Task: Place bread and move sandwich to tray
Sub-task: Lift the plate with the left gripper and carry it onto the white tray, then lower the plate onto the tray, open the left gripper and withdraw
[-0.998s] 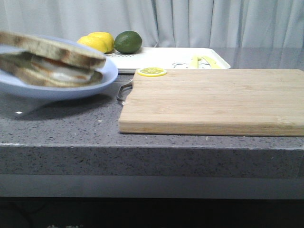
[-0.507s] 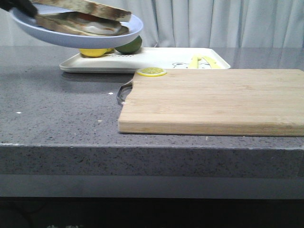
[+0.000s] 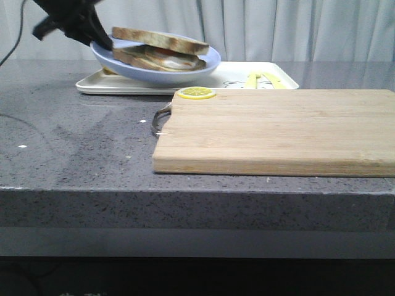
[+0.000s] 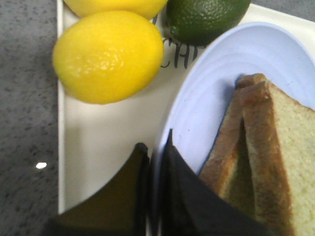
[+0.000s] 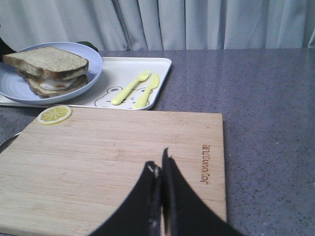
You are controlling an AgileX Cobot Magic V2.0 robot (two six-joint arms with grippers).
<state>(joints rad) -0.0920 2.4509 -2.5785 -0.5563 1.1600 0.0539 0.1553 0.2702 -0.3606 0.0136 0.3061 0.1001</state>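
Note:
The sandwich (image 3: 162, 48), two brown-crusted slices with fried egg between, lies on the round pale-blue plate (image 3: 207, 61). Its top slice of toast covers the egg; no separate bread slice shows. My left gripper (image 3: 103, 42) is shut on the plate's left rim and holds it over the left half of the white tray (image 3: 185, 81); I cannot tell if the plate touches the tray. In the left wrist view the gripper (image 4: 156, 147) pinches the plate (image 4: 231, 69) beside the sandwich (image 4: 268, 147). My right gripper (image 5: 160, 166) is shut and empty above the wooden cutting board (image 5: 98, 157).
Two lemons (image 4: 108, 56) and a lime (image 4: 204, 17) sit at the tray's far left corner (image 4: 98, 142). A yellow fork and knife (image 5: 135, 88) lie on the tray's right half. A lemon slice (image 3: 197, 93) sits on the board's (image 3: 278, 129) back left corner.
The plate with the sandwich has travelled from the near left, up and back to the right, and now sits low over the tray. The left gripper has come into the front view.

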